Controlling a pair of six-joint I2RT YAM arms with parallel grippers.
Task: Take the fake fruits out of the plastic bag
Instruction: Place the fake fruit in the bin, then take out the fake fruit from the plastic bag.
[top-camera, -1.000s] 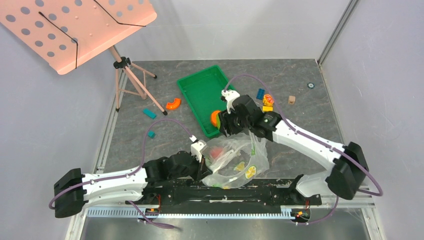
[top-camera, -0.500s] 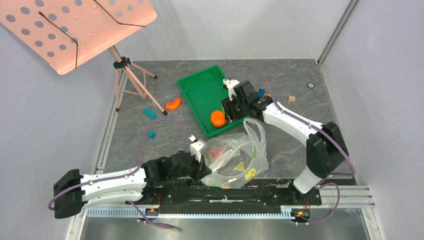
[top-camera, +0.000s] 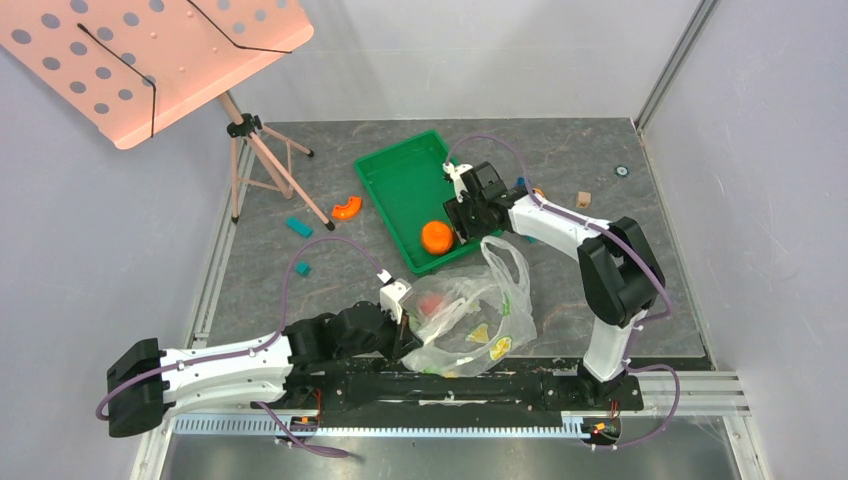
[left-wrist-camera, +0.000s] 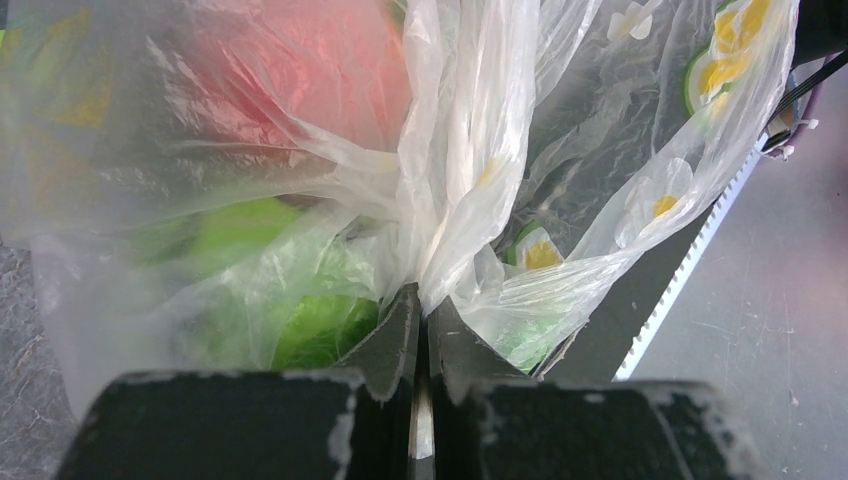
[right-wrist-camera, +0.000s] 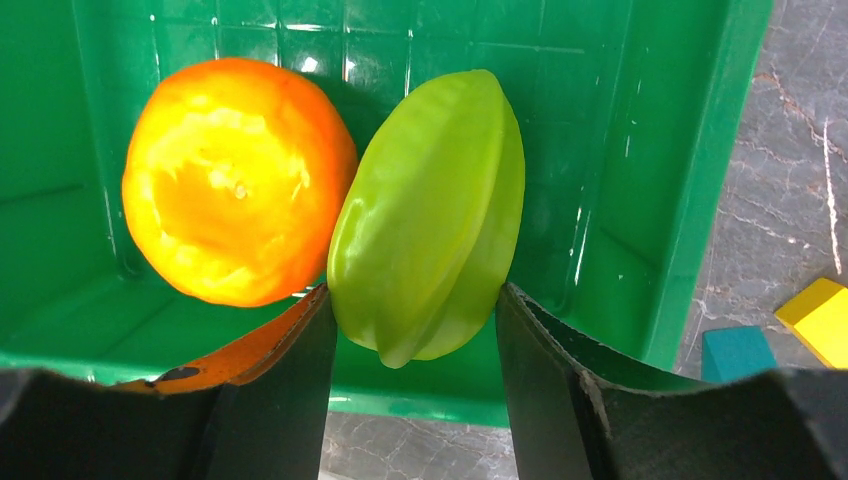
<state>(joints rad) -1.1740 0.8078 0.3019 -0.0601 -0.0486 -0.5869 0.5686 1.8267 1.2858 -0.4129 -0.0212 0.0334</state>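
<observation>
Where the green tray (top-camera: 395, 180) lies at the far middle of the table (top-camera: 600, 260), the stock reads as follows.

1. Right gripper (top-camera: 462, 221): reaches over the tray's near right corner. Its jaws are part-spread and clamped on both sides of item 2.
2. Green ribbed fruit (right-wrist-camera: 430, 215): glossy and oval, held lengthwise between the right jaws, inside the tray. Whether it rests on the tray floor cannot be told.
3. Round orange (top-camera: 435, 237): in the same near corner of the tray, directly left of item 2. It is touching or just beside it, unclear which.
4. Plastic bag (top-camera: 490, 300): clear and crinkled with flower prints. It lies on the table nearer than the tray, at the middle of the near edge. One loop handle (top-camera: 505, 262) rises toward the tray.
5. Left gripper (top-camera: 407, 338): at the bag's left side, jaws closed tight on a gathered fold of film.
6. Pink peach (top-camera: 432, 303): inside the bag, at its far left.
7. Green lump (left-wrist-camera: 300, 320): inside the bag, just beside the left jaws. It is blurred by film and its kind cannot be told.

Loose items:
- Orange curved piece (top-camera: 346, 208), just left of the tray.
- Two teal blocks (top-camera: 298, 227), further left.
- Teal cube (right-wrist-camera: 735, 350) and yellow block (right-wrist-camera: 820, 315), right of the tray.
- Tan block (top-camera: 583, 200), far right.
- Perforated music stand (top-camera: 150, 50), far left corner.
</observation>
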